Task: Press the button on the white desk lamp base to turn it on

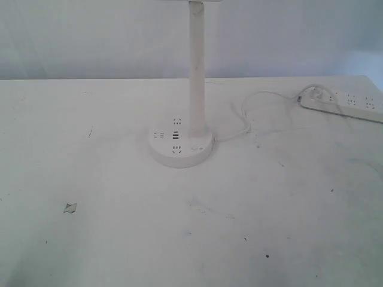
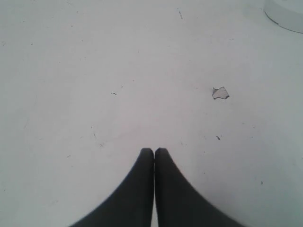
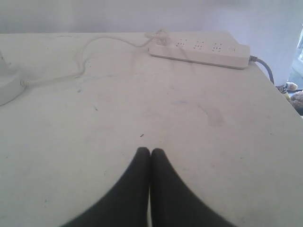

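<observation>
Nearest the cameras are the two claws. The left claw (image 2: 154, 150) is closed tight, its two dark tips touching, and it holds nothing. The right claw (image 3: 150, 150) is just the same: tips pressed together, nothing between them. Both hang over bare white counter (image 1: 119, 251). Neither arm shows in the exterior view.

A bit farther, at the lower left of the exterior view, lies a small grey scrap (image 1: 70, 208). It is not in the way.

In the middle of that view sits the white desk lamp base (image 1: 181, 156). The button (image 1: 195, 147) is a faint little ring on the right part of its top, just right of the dark socket holes (image 1: 176, 135) and right in front of the tall post (image 1: 198, 66).

I think the right claw is the better one to use, since the button is on its side. A closed claw makes a good poking finger. It should come from the front, go straight down on the ring, and push softly so the base does not slide. It must stay off the holes, the post and the cord (image 1: 251, 113).

Farthest away, at the upper right, lies the long power strip (image 1: 344, 103).
</observation>
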`<state>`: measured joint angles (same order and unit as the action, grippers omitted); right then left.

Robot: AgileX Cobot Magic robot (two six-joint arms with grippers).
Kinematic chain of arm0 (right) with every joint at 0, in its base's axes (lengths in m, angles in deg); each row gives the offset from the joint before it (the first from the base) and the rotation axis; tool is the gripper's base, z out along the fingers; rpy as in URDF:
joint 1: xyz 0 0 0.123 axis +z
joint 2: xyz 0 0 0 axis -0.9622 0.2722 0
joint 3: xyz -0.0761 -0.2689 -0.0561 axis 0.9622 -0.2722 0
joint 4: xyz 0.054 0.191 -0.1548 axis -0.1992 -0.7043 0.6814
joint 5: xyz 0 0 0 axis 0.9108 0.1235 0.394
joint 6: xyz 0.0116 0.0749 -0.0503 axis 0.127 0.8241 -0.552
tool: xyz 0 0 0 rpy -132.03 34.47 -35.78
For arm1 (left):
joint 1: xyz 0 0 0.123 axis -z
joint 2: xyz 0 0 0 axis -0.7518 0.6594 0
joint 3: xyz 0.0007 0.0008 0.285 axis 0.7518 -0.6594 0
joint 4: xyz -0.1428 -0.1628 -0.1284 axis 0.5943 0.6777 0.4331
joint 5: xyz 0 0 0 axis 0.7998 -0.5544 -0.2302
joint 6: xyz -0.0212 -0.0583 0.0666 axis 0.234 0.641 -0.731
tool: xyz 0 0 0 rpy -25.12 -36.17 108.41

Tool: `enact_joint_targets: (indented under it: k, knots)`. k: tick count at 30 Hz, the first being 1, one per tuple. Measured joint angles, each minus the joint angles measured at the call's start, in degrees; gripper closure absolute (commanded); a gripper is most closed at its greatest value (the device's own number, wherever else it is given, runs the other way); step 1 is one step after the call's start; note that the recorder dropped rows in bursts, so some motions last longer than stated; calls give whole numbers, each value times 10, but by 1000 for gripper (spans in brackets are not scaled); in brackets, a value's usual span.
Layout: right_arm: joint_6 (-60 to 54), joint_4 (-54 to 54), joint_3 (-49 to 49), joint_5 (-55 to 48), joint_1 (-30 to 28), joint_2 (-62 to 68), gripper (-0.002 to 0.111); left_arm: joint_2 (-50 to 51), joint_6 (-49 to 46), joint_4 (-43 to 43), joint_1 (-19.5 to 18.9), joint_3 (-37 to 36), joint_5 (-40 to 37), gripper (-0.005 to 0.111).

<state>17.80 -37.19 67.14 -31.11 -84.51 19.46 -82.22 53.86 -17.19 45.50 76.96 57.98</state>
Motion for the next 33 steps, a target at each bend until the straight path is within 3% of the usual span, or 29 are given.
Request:
enact_joint_targets:
  k: [7,16,22,28,33]
  knots:
    - [0,0,0,72,0,0,108,0,0,0,0,0,0,107]
    - [216,-19,0,386,0,0,108,0,0,0,0,0,0,107]
    - [277,-22,0,556,0,-1,108,0,0,0,0,0,0,107]
    - [298,-23,0,611,0,-1,108,0,0,0,0,0,0,107]
    - [399,-23,0,689,0,-2,108,0,0,0,0,0,0,107]
